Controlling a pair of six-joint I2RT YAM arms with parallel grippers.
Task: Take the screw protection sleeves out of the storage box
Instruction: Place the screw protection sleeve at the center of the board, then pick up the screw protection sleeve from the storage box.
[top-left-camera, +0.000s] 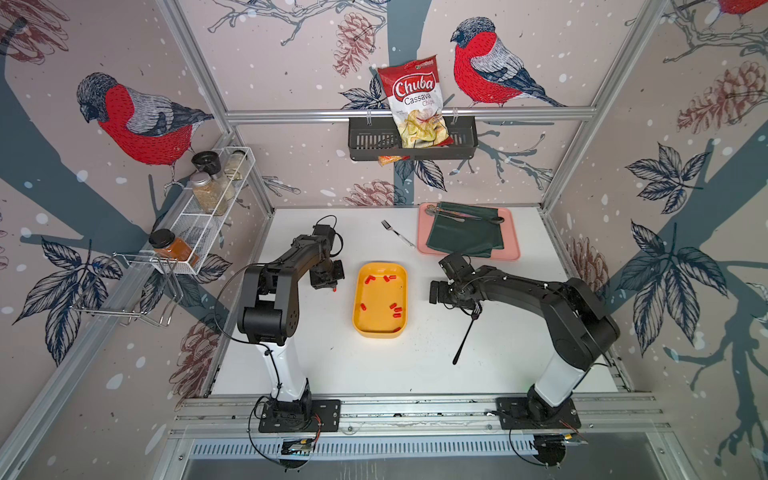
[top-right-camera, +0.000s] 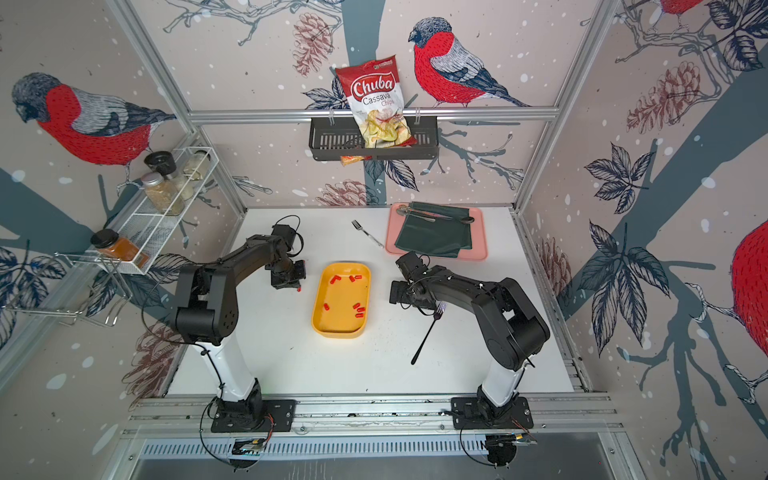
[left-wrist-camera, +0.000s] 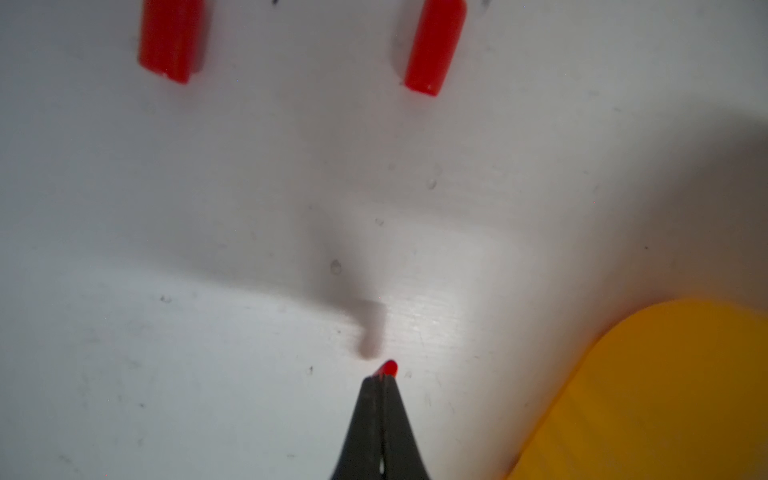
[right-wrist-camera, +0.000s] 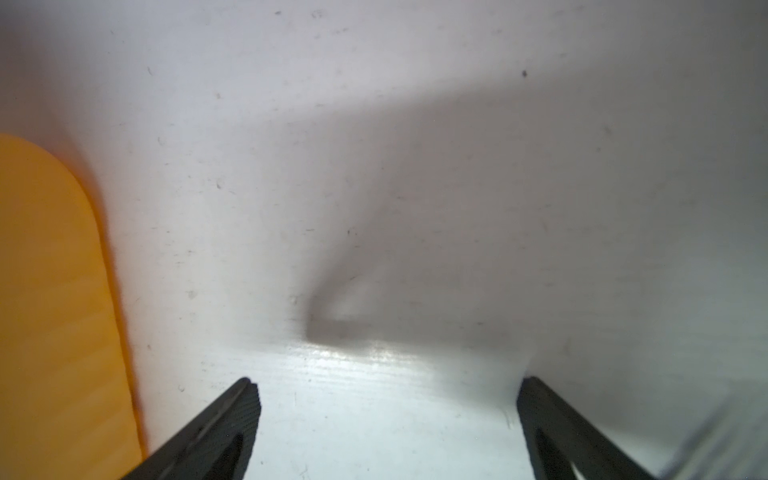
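The yellow storage box (top-left-camera: 380, 330) (top-right-camera: 338, 331) lies mid-table between the two arms, and several red screw protection sleeves (top-left-camera: 395, 309) (top-right-camera: 359, 309) are scattered inside it. My left gripper (top-left-camera: 332, 286) (left-wrist-camera: 382, 376) hangs just left of the box, shut on one red sleeve (left-wrist-camera: 389, 367) whose end pokes out past the tips. In the left wrist view, two more sleeves (left-wrist-camera: 170, 41) (left-wrist-camera: 434, 45) lie on the white table outside the box (left-wrist-camera: 665, 395). My right gripper (top-left-camera: 434, 292) (right-wrist-camera: 386, 386) stands open and empty over bare table just right of the box (right-wrist-camera: 50, 291).
A black fork (top-left-camera: 467, 332) lies under the right arm, and a silver fork (top-left-camera: 398, 234) lies behind the box. At the back right sits a pink tray (top-left-camera: 513, 249) with green cloth and cutlery. A spice rack (top-left-camera: 208, 216) hangs on the left wall, a chip basket (top-left-camera: 411, 143) on the back wall.
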